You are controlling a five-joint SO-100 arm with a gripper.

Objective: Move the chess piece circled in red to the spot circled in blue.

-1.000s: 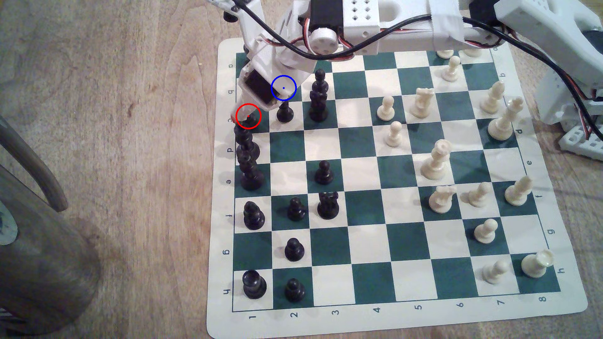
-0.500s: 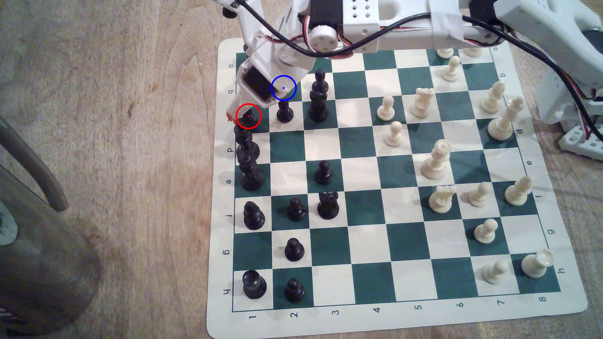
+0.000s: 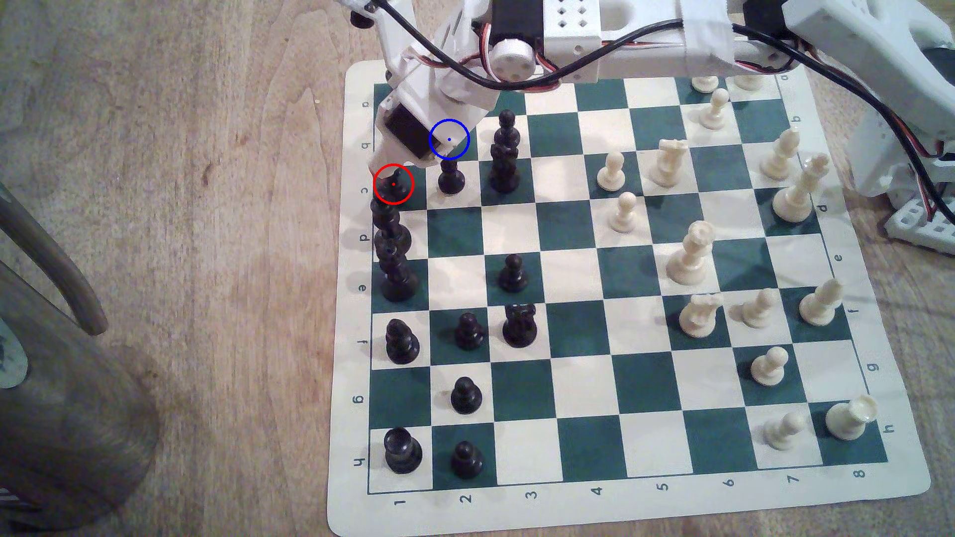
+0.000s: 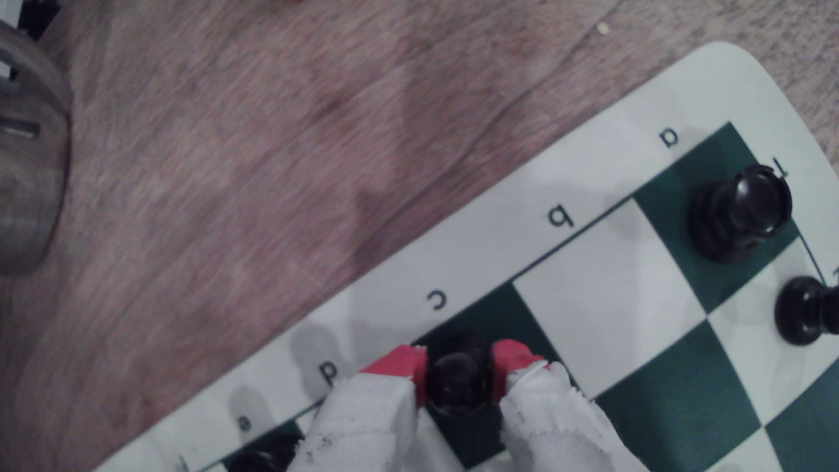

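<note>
A worn, reddish-brown wooden tabletop (image 3: 206, 258) with visible grain and darker blotches carries a flexible cream-and-dark-green roll-up chessboard mat (image 3: 579, 330), its border printed with letters and numbers and its corners rounded. At the exterior view's left edge stands a dull grey cylindrical metal container (image 3: 62, 413) with a curved handle, blurred in both views. The white plastic arm (image 3: 594, 46), trailed by black and red cables, reaches across the far side of the mat from the exterior view's right. Its red-tipped, white-wrapped gripper (image 4: 461, 367) comes down on the black bishop-like chess piece (image 3: 394, 187) with rounded head, which stands on the red-ringed dark green square in the row lettered c, at the mat's edge column; the wrist view shows the two red fingertips (image 4: 399, 363) set close against either side of its head, pinching it. The blue-ringed green square (image 3: 449, 139) lies diagonally adjacent, largely covered by the gripper's body. A notched-top black rook (image 4: 744, 213) occupies the corner square, and cream pieces (image 3: 692, 258) cluster toward the exterior view's right.
</note>
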